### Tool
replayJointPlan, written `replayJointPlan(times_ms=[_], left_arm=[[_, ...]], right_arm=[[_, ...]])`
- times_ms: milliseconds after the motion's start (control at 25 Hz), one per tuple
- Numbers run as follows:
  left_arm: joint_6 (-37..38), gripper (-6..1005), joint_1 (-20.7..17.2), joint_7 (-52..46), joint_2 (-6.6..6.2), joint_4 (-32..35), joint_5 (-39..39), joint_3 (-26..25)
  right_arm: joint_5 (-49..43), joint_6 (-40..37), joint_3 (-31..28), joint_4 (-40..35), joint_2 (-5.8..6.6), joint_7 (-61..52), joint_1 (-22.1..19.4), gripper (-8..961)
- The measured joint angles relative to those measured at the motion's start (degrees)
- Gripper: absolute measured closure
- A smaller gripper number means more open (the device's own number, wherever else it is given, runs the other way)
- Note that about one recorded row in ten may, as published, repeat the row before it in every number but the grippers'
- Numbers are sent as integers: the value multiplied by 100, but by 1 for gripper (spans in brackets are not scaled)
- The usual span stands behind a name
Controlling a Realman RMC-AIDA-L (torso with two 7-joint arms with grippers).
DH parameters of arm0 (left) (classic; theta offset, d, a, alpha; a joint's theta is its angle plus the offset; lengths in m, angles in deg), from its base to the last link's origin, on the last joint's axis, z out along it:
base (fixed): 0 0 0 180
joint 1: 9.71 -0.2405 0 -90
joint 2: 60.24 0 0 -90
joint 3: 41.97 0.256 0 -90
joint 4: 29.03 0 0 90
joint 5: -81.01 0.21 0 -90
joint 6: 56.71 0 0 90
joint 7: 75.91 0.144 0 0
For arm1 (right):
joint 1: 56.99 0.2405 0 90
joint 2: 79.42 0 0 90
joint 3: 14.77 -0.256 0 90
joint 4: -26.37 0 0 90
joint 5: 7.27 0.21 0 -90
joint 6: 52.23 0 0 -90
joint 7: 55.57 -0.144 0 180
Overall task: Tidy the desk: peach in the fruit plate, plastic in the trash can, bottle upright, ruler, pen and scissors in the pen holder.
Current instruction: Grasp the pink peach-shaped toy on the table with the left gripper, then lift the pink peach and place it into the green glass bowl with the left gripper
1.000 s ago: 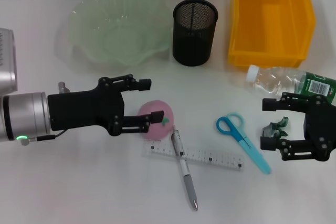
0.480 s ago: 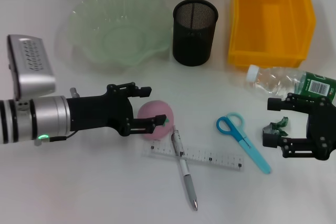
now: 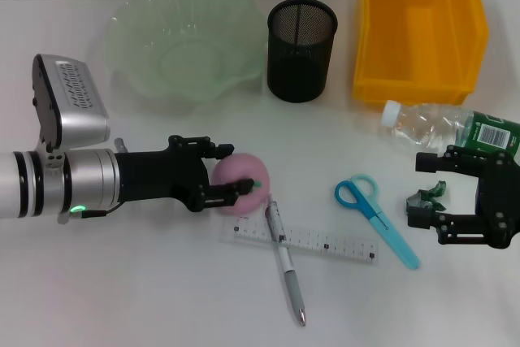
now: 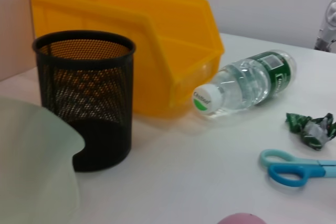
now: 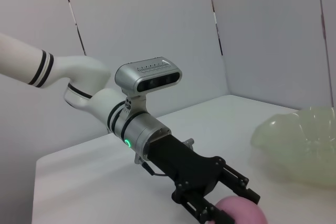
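My left hand [image 3: 230,173] lies low over the bench [image 3: 146,282], reaching sideways with its fingers spread around the peach [image 3: 241,184]: one finger passes on the side nearer the fruit plate [image 3: 183,46], the other on the side nearer the ruler [image 3: 305,240], and the fruit sits between them at their tips. The fingers look open and close to the skin, but I cannot be sure they are pressing it yet, since the peach hides the contact. That is what the next move turns on, I think: the peach lies straight ahead of this hand, and the plate stands beyond it, well apart, beside the black mesh pen holder [image 3: 301,38]. The peach is round, pale pink with a small green mark, resting on the bench just beside one end of the ruler and the top of the pen [image 3: 286,262]. My right hand [image 3: 426,187] is far from it, open well above the crumpled plastic [image 3: 427,197] near the lying bottle [image 3: 443,127].
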Motion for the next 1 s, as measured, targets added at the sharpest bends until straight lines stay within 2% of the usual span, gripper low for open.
replayJointPlan(times_ms=[240, 520, 560, 680, 760, 880, 1000], left_arm=[[-98, 314, 22, -254, -5, 22, -4, 18], [88, 661, -13, -440, -9, 212, -209, -17], [155, 709, -38, -440, -13, 269, -403, -21], [273, 722, -121, -408, -28, 500, -1469, -18], [225, 731, -123, -398, -30, 567, -1740, -22], [-302, 745, -18, -425, -30, 644, -2380, -76], [-1405, 758, 184, -427, -23, 569, -2965, -64]], right_arm=[[0, 0, 0, -4, 0, -6, -7, 126], [0, -3, -90, 4, 0, -9, -43, 126], [0, -3, -123, 4, 0, -9, -50, 126], [0, -6, -164, 5, 0, -8, -79, 126], [0, -7, -165, 5, 0, -8, -80, 127], [0, -7, -166, 12, 0, 2, -81, 127], [0, -7, -167, 31, -2, 6, -81, 127]])
